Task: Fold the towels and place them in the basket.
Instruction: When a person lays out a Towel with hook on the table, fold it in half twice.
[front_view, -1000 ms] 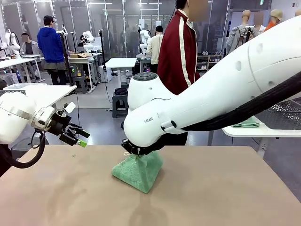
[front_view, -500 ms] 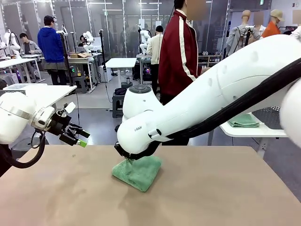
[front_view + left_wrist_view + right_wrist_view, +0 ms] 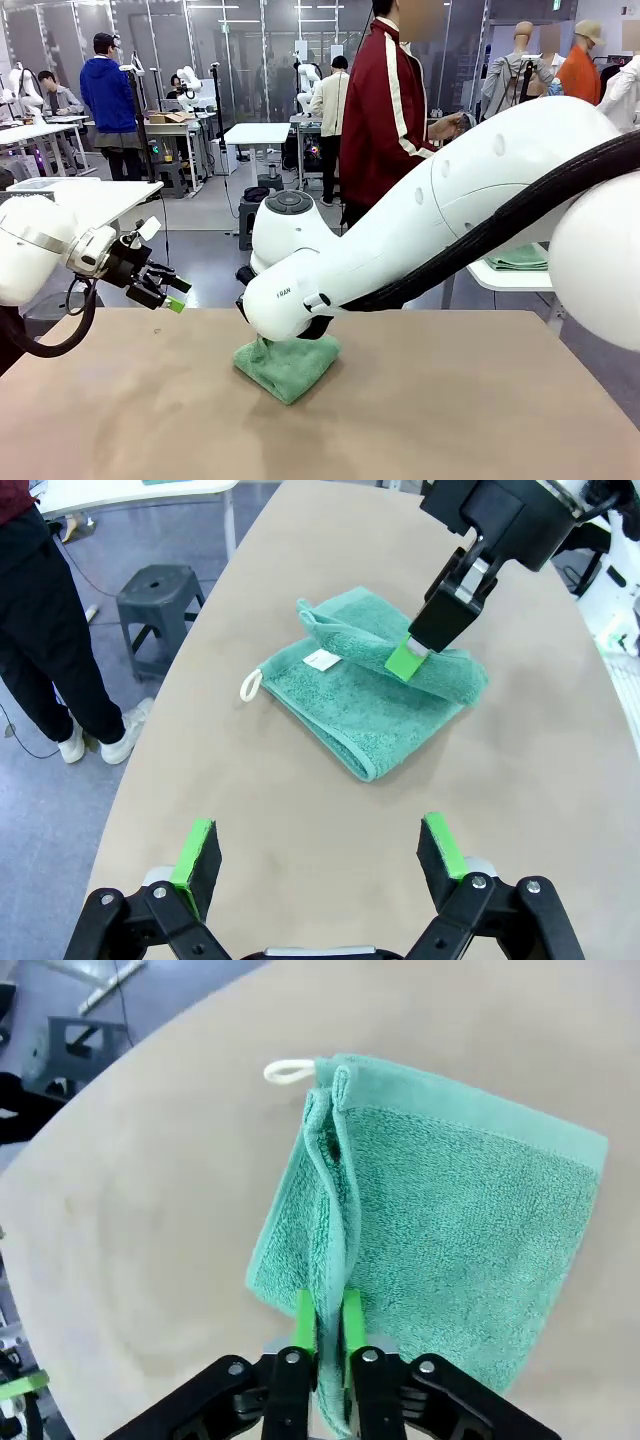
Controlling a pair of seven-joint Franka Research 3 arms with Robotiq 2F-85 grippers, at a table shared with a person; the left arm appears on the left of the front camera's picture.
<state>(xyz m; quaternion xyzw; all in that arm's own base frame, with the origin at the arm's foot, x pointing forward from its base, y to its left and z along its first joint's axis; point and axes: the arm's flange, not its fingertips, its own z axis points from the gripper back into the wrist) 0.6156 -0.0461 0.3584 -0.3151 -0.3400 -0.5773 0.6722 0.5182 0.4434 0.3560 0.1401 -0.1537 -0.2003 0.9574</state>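
Observation:
A mint green towel lies folded on the brown table, a little left of the middle. It has a white loop at one corner and a small white label. My right gripper is low over the towel, its green pads close together on a raised fold of the cloth. From the left wrist view that gripper pins the upper layer of the towel. My left gripper hangs open and empty above the table's left edge. The basket is out of view.
A person in a red jacket stands just beyond the far edge. A white side table at the right carries a folded green cloth. A grey stool stands on the floor off the table's edge.
My right gripper has come down and a little to the left. The towel, which hung from it in a peak, now lies lower on the table, with a fold still standing up between the gripper's pads. The left arm stayed still.

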